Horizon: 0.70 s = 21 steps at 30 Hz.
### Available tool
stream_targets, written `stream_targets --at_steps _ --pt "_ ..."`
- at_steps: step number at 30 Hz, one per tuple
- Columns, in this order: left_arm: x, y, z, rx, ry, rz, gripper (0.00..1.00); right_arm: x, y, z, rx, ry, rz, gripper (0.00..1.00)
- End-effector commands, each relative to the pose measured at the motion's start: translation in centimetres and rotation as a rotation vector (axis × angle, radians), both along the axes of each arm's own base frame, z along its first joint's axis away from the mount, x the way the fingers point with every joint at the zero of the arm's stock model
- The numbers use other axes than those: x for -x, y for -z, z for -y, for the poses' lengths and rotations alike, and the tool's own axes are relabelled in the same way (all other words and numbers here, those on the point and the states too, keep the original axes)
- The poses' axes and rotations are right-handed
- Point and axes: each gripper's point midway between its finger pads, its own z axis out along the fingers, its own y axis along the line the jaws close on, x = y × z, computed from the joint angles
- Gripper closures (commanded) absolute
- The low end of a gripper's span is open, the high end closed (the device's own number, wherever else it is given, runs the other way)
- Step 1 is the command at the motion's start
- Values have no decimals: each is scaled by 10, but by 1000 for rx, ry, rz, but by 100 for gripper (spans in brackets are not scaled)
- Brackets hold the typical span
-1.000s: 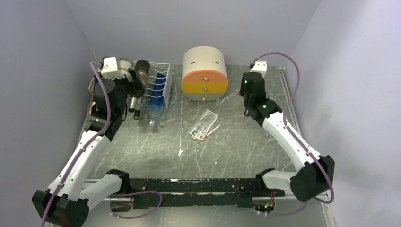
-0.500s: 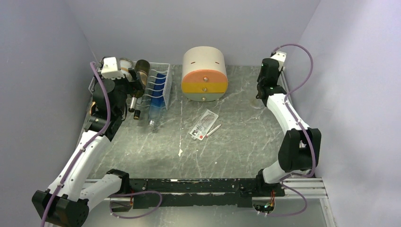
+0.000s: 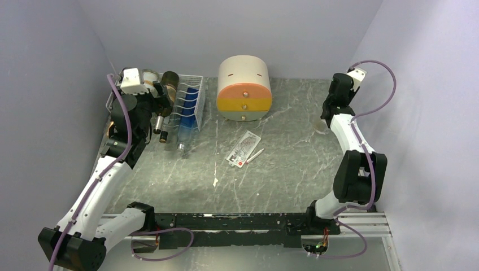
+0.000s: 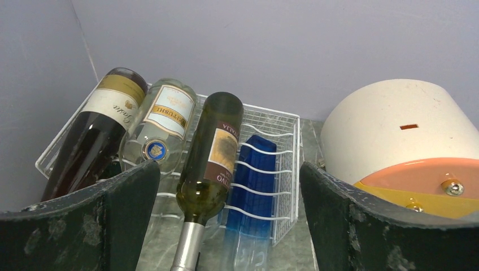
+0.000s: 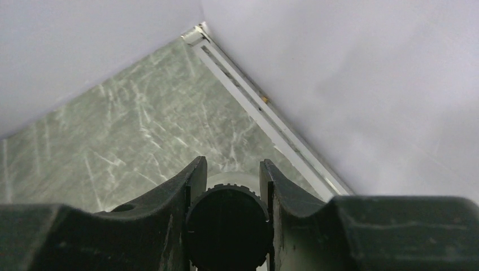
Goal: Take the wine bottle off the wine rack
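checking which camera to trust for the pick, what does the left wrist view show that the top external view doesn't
Only left wrist: labels on the dark bottle, clear bottle and green bottle lying on the wine rack. Only top external: the right arm at the far right corner, a card and pen on the table. Both: the rack, the blue bottle, the cream-and-orange cabinet.

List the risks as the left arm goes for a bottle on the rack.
1. The green bottle lies against the clear bottle on the wine rack; pulling it may roll its neighbour off.
2. The open left fingers frame the blue bottle too, so closing could catch both.
3. The light rack may drag along.
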Motion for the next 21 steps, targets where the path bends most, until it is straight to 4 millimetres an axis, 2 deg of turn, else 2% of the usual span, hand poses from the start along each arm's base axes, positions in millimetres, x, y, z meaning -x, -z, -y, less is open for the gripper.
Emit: stream_targets --at_steps 1,6,11,14,15,19,21 --pt "2 -13 0 29 9 41 4 -8 -48 14 10 66 234 100" --pt "2 -13 0 28 9 38 4 -6 -26 20 3 85 194 100" --pt "1 -11 1 28 11 32 3 -4 -16 17 -12 76 175 99" --pt "1 -11 2 28 21 35 0 -1 -23 11 -17 39 179 75" --pt "1 -11 3 28 23 35 0 1 -27 11 -18 36 182 63" --pt "1 -10 5 30 37 32 1 12 -44 4 -34 7 193 42" --pt "0 -7 6 28 39 29 1 18 -54 -1 -41 -18 204 28"
